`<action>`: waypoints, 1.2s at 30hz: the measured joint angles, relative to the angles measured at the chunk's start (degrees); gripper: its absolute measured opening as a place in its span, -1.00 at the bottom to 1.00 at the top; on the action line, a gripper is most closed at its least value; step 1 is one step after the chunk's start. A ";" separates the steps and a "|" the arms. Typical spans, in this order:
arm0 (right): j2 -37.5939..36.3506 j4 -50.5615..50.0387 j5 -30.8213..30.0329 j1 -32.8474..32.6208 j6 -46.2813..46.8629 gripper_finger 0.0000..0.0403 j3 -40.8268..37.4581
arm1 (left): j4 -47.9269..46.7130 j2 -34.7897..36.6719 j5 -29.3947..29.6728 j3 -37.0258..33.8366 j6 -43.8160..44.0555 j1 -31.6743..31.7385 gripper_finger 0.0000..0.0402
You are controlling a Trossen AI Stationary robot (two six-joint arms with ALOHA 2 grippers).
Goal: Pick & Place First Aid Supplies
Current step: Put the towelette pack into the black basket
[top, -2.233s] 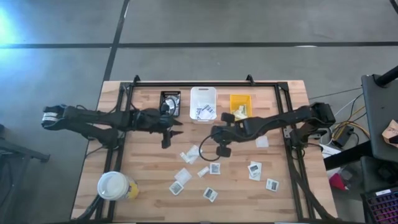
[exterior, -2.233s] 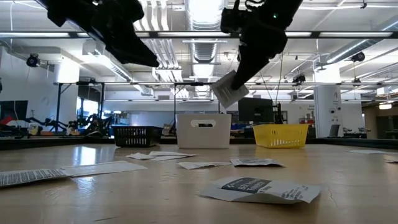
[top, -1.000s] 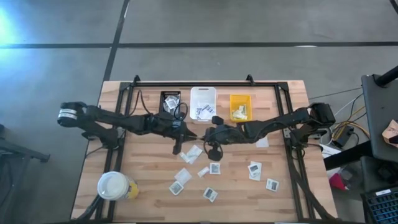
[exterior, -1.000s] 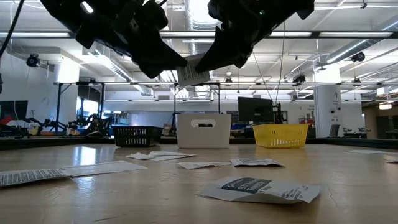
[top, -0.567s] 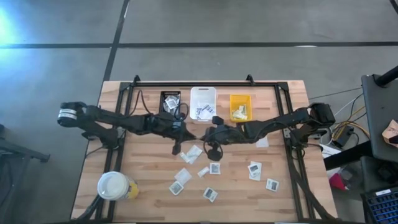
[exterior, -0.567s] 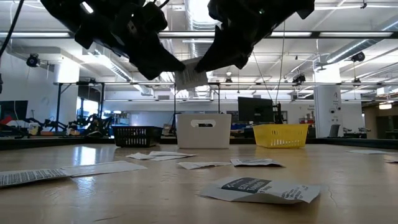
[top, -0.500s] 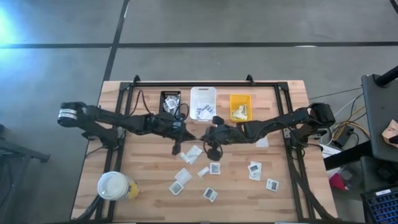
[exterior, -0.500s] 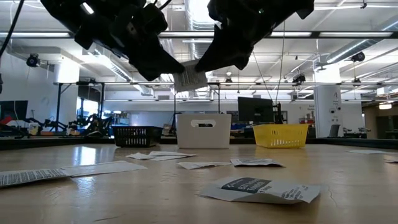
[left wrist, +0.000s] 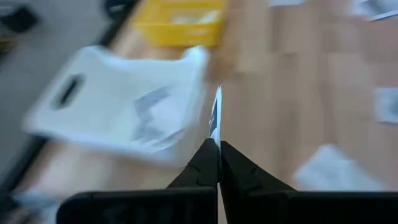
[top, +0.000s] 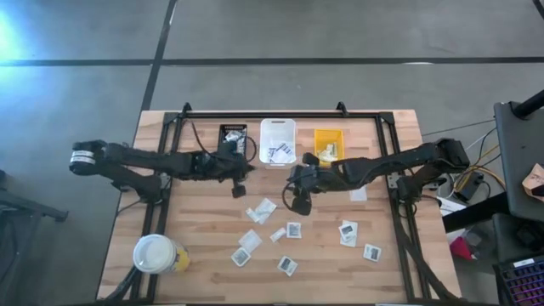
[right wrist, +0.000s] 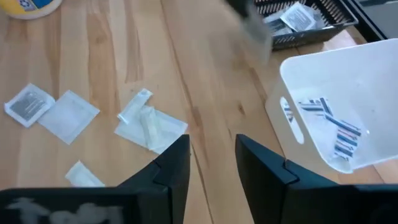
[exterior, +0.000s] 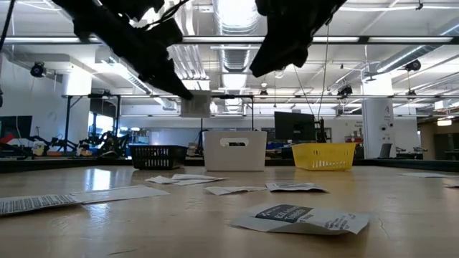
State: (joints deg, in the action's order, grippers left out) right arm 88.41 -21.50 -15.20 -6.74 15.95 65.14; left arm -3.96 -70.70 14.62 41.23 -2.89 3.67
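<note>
A small flat white paper packet hangs pinched in the left tool, above the wooden table near the black mesh bin. The right tool stands partly open and empty beside the white plastic bin. A few packets are binned; roughly ten scattered packets remain, so I'd say much sorting is left.

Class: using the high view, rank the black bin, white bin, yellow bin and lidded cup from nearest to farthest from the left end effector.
From the left end effector:
1. Black bin, at the table's far edge, nearest.
2. White bin, centre of the far edge.
3. Yellow bin, further right; the lidded cup, near-left corner, is too close to call against it.
</note>
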 joint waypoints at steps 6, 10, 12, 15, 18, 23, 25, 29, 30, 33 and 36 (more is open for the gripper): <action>-2.81 -4.57 0.04 -0.26 1.36 -0.41 -1.34 | -8.90 5.61 9.82 0.55 0.90 4.51 -1.00; -2.96 -5.23 0.02 -0.24 2.42 -0.46 -2.60 | -9.53 8.19 10.51 0.48 3.10 10.07 -1.00; -2.94 -5.36 0.04 -0.24 2.64 -0.48 -3.33 | -9.55 8.69 10.53 0.41 4.55 13.37 -1.00; -2.82 -5.38 0.07 -0.26 3.73 -0.52 -4.44 | -9.51 8.51 10.18 0.30 8.04 18.56 -1.00; -2.78 -5.31 0.07 -0.26 4.24 -0.55 -5.28 | -9.43 7.43 3.81 -0.12 11.03 23.52 -1.00; -2.78 -5.34 0.17 -0.26 6.07 -0.60 -6.71 | -9.54 4.21 -13.01 -0.27 13.73 29.18 -1.00; -2.78 -5.25 0.19 -0.26 6.77 -0.62 -7.14 | -9.70 2.95 -15.02 -0.27 14.54 30.08 -1.00; -2.78 -5.31 0.24 -0.26 7.05 -0.65 -7.46 | -11.44 0.72 -15.79 -0.26 16.23 30.63 -1.00; -2.78 -5.27 0.24 -0.26 7.07 -0.66 -7.48 | -11.79 0.25 -15.79 -0.26 16.69 30.66 -1.00; -2.78 -5.30 0.28 -0.26 7.17 -0.66 -7.52 | -12.14 -1.13 -15.84 -0.26 17.35 30.74 -1.00; -2.78 -5.24 0.67 -0.26 8.16 -0.65 -7.52 | -11.99 -1.90 -15.84 -0.26 17.37 30.77 -1.00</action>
State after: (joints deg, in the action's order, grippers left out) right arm 85.62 -26.74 -14.54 -7.01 24.11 57.63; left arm -15.96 -72.60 -1.22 40.97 14.48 34.44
